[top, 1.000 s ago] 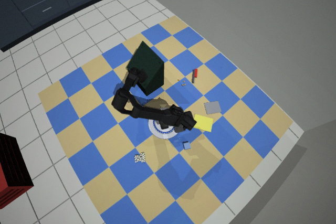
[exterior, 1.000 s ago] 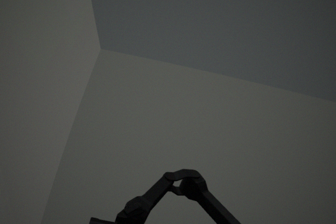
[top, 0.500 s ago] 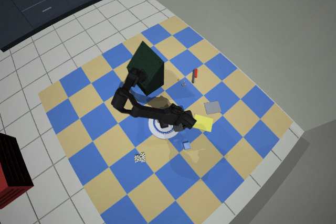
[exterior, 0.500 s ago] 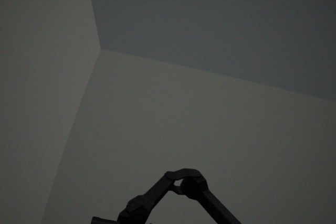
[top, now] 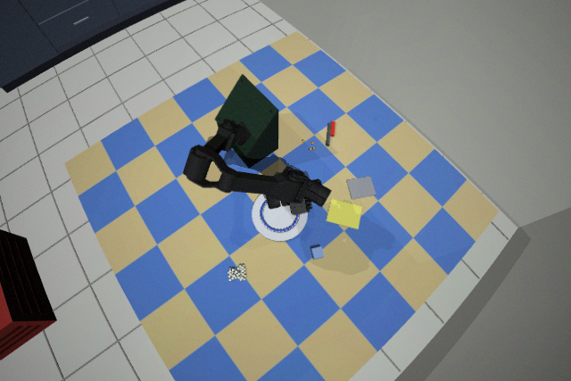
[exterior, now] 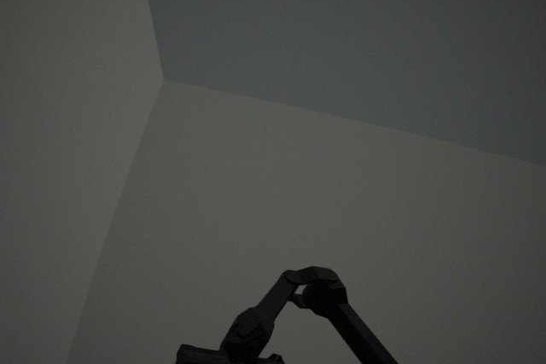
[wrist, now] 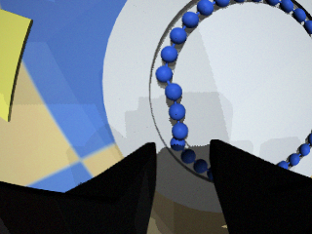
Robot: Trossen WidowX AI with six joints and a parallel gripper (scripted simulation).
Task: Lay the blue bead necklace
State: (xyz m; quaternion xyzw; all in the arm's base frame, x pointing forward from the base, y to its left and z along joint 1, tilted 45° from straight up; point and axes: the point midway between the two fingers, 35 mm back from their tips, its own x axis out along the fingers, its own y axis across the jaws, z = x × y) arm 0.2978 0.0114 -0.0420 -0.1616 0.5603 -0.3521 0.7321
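Between and just beyond the partly open, empty jaws (top: 304, 211): blue bead necklace (top: 279, 230) (wrist: 176, 112), probably light, limp, prone to rolling; best pinched at the inward-sagging beads.
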